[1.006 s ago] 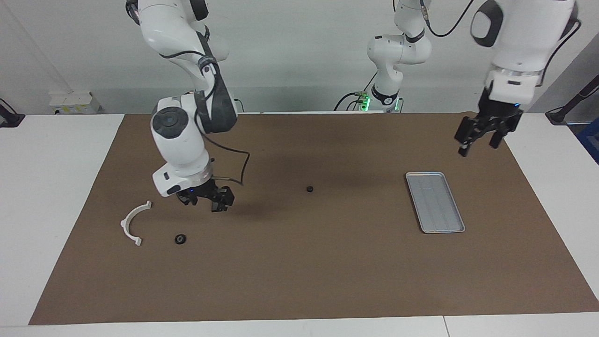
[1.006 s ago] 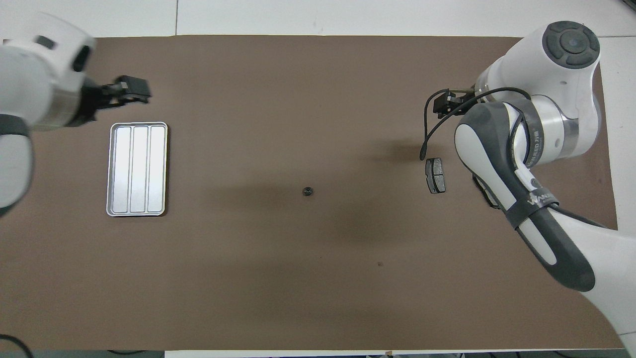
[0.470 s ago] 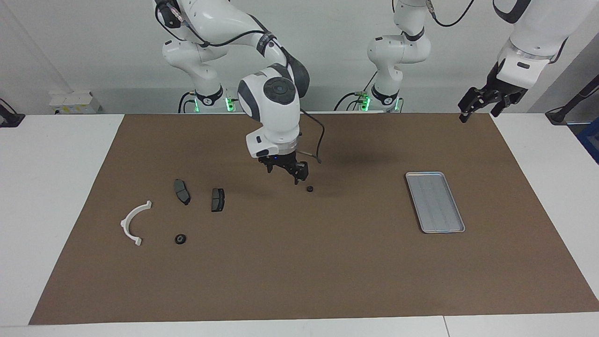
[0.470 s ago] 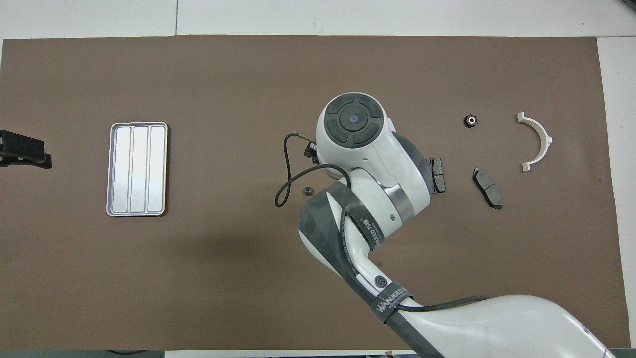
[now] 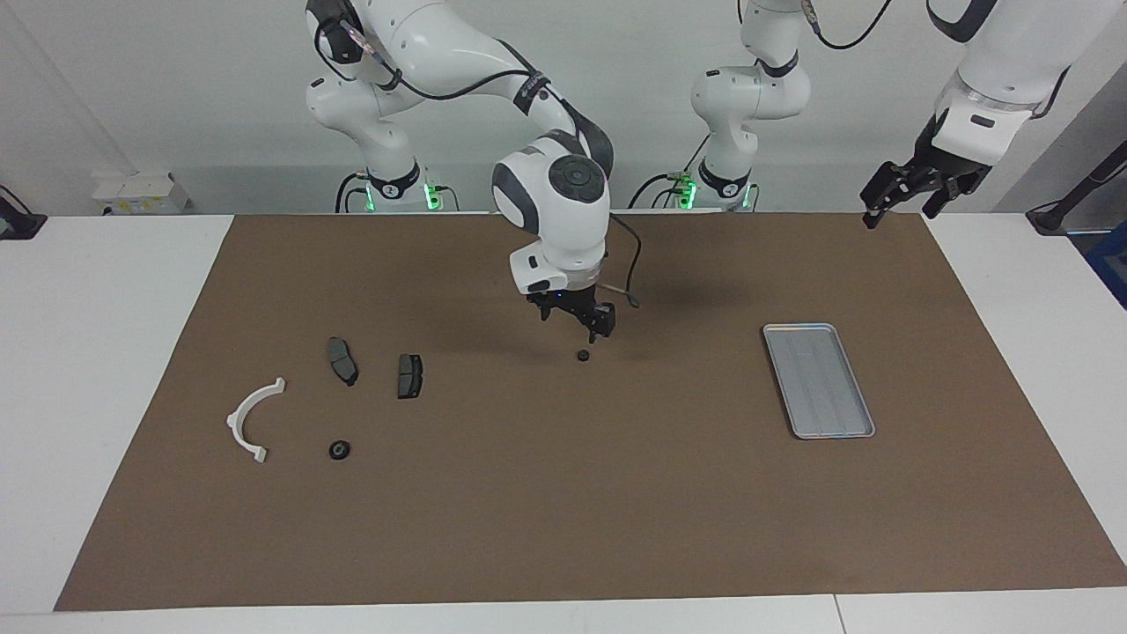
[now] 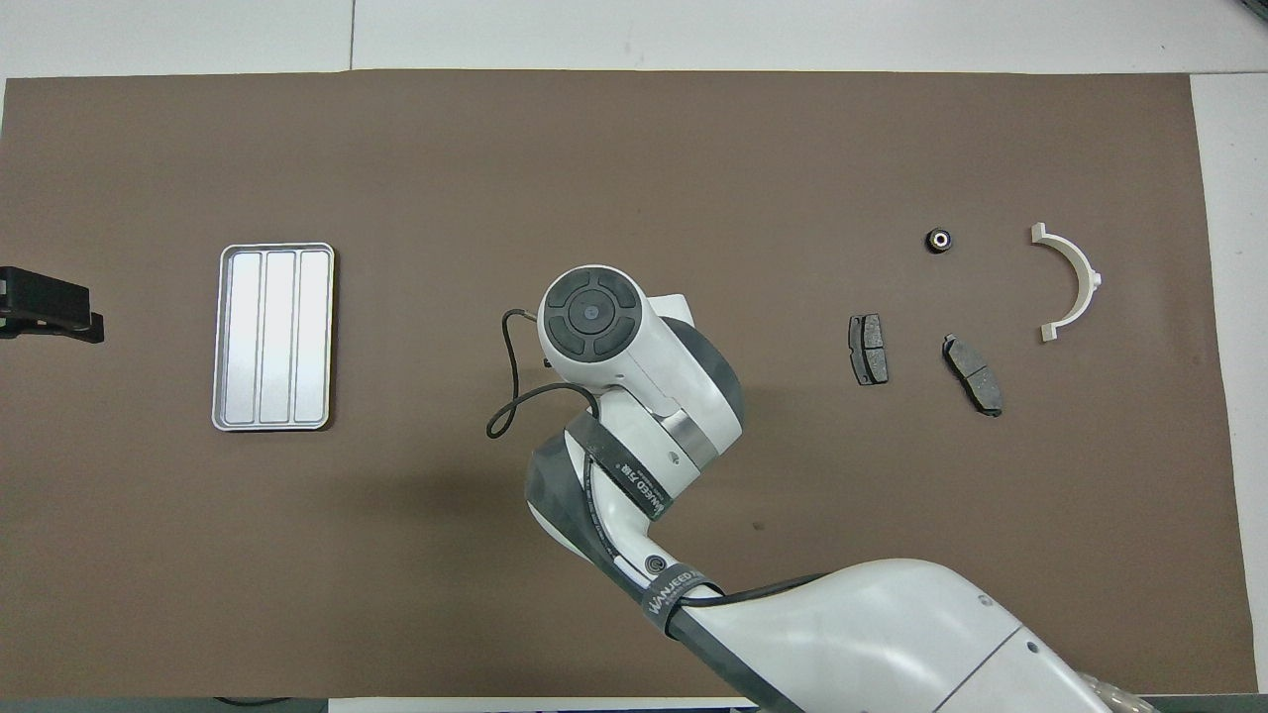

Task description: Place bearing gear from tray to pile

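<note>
The right gripper [image 5: 583,320] hangs low over the middle of the brown mat [image 5: 563,493], just above a small dark bearing gear [image 5: 583,356] that lies on the mat, well apart from the tray [image 5: 819,379]. Its jaws stand open and hold nothing — the fingertips are clear of the gear. In the overhead view the arm's wrist hides both the gripper and this gear.

The tray sits toward the left arm's end of the table, its ribbed floor bare. The left gripper [image 5: 911,192] waits raised near that end, over the mat's short edge beyond the tray; its jaws are spread and hold nothing.

Toward the right arm's end lies the pile — two dark brake pads [image 6: 869,349] [image 6: 973,359] side by side, a white half-ring bracket [image 6: 1072,280] farther out toward the mat's edge, and a second small dark gear [image 6: 938,239] farther from the robots than the pads.
</note>
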